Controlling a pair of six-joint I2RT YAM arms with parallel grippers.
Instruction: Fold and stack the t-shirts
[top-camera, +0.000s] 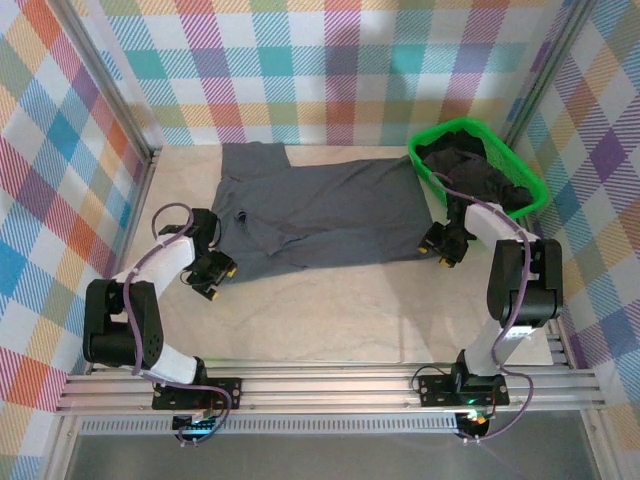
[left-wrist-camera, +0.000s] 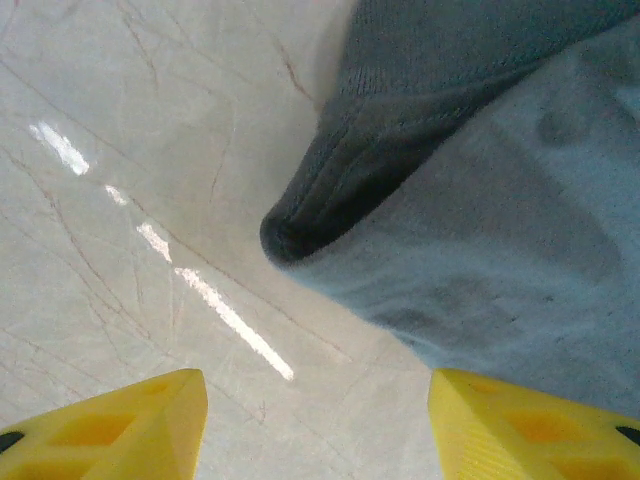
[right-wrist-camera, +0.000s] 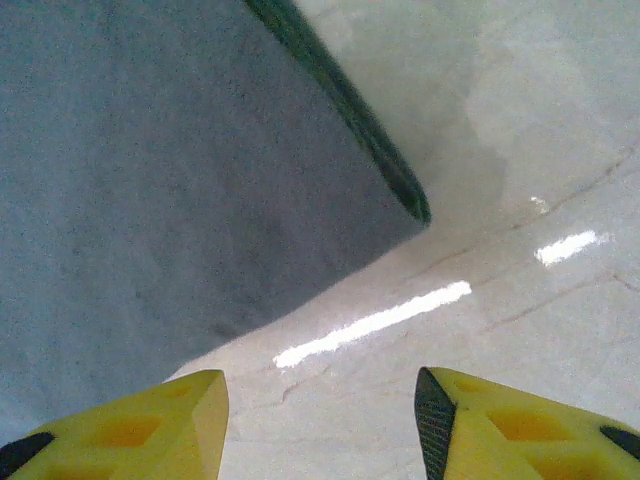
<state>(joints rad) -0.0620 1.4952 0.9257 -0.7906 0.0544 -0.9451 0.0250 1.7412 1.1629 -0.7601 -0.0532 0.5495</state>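
Observation:
A slate blue-grey t-shirt lies spread flat across the middle of the table, one sleeve reaching toward the back. My left gripper hangs open at its near left corner, just off the cloth. In the left wrist view, the left gripper has bare table between its yellow fingertips, and a folded edge of the shirt lies just ahead. My right gripper is open at the near right corner. In the right wrist view, the right gripper has nothing in it, and the shirt's hem corner lies ahead. Dark t-shirts sit bunched in the basket.
A bright green plastic basket stands at the back right, touching the spread shirt's right edge. Checkered walls close the table on three sides. Bare marble-look tabletop runs between the shirt and the arm bases.

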